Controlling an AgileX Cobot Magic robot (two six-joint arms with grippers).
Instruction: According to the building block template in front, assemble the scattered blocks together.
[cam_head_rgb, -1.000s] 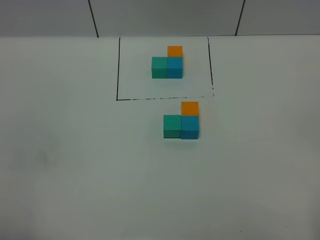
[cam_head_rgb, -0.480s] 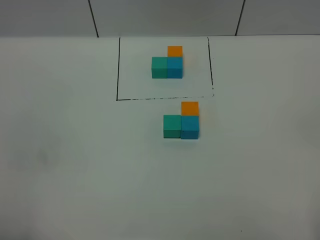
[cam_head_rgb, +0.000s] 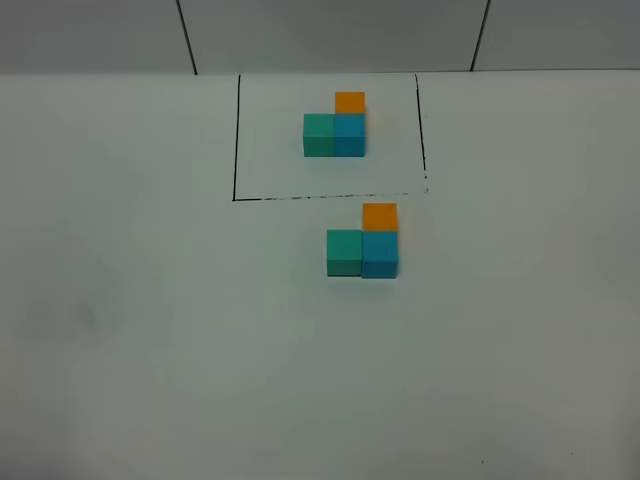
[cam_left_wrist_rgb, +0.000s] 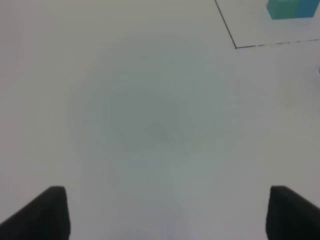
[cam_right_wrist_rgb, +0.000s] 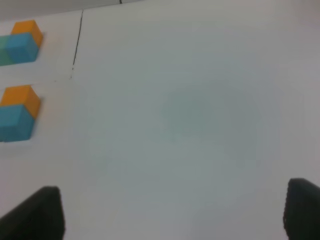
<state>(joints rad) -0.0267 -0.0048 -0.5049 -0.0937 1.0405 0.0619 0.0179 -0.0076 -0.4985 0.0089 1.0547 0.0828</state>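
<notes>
The building block template stands inside a thin black frame (cam_head_rgb: 236, 140) at the back: a teal-green cube (cam_head_rgb: 318, 134), a blue cube (cam_head_rgb: 350, 135) and an orange cube (cam_head_rgb: 350, 101) in an L. In front of the frame, the three unframed blocks touch in the same L: teal-green (cam_head_rgb: 344, 252), blue (cam_head_rgb: 380, 254), orange (cam_head_rgb: 380, 216). Neither gripper shows in the high view. My left gripper (cam_left_wrist_rgb: 167, 215) is open and empty over bare table. My right gripper (cam_right_wrist_rgb: 170, 212) is open and empty, well apart from the unframed orange (cam_right_wrist_rgb: 20, 97) and blue (cam_right_wrist_rgb: 15, 124) blocks.
The white table (cam_head_rgb: 150, 330) runs to a grey back wall with dark seams (cam_head_rgb: 186, 35). The frame's corner (cam_left_wrist_rgb: 235, 47) and the template's teal-green cube (cam_left_wrist_rgb: 282, 9) show in the left wrist view. The template's orange cube (cam_right_wrist_rgb: 26, 27) shows in the right wrist view.
</notes>
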